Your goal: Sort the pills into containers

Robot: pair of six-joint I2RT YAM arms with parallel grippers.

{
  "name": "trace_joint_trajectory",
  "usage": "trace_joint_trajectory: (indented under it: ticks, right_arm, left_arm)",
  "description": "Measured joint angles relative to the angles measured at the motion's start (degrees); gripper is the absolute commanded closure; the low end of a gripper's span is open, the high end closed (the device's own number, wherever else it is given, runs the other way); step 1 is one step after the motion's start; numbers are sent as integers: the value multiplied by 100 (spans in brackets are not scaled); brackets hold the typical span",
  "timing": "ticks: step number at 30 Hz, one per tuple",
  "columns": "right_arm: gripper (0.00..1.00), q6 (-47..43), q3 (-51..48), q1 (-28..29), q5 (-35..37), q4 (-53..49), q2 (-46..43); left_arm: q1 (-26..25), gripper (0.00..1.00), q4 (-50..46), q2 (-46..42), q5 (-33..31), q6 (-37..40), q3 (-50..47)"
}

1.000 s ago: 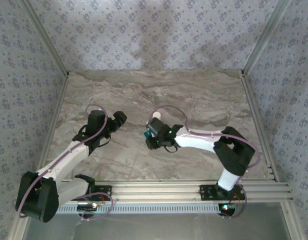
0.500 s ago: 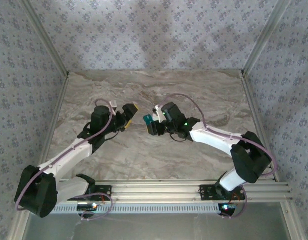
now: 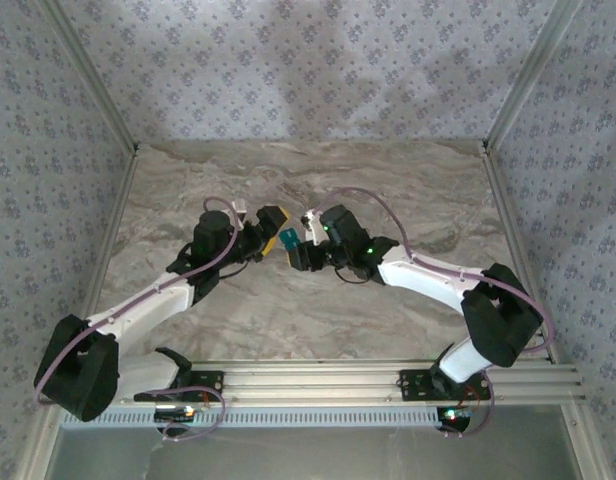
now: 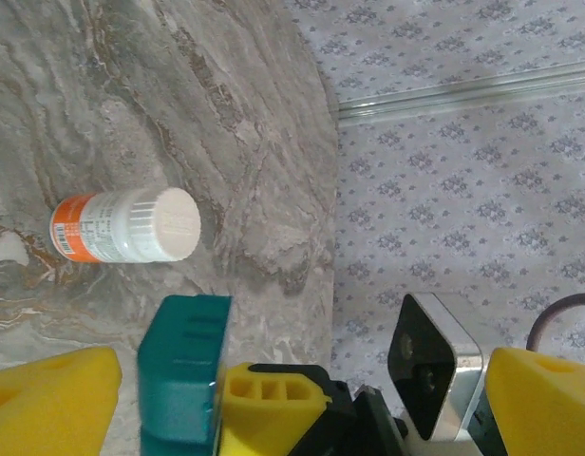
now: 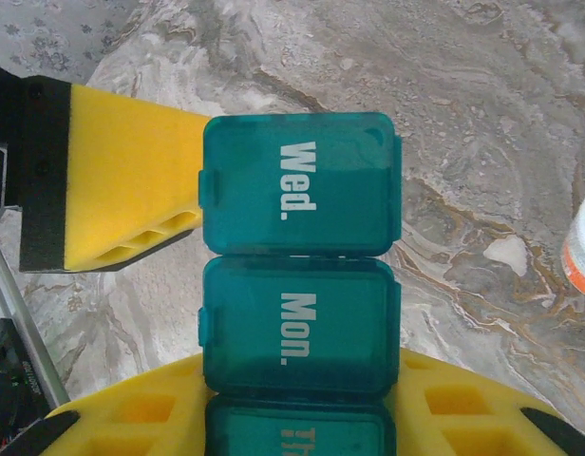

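- Containers (image 5: 300, 256), a teal strip with shut "Wed." and "Mon." lids, hang above the desk (image 5: 482, 114), the right tool (image 5: 297, 432) grasping one end to steady them.
- Left tool (image 4: 297, 404) is spread wide around the free end, one pad (image 5: 131, 180) beside "Wed.", likely to grasp it.

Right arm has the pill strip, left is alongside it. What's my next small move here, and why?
Probably ease the left gripper inward so its pads can close on the strip's free end. The lids in view on the containers are shut, the right gripper holds the strip's other end, and one left pad sits right beside Wed.
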Motion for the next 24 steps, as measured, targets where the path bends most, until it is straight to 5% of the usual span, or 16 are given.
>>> trace_joint_trajectory:
  ticks: [24]
  right_arm:
    - [70, 173, -13, -31, 26, 125, 175]
  left_arm:
    - [-201, 2, -94, -221, -116, 9, 35]
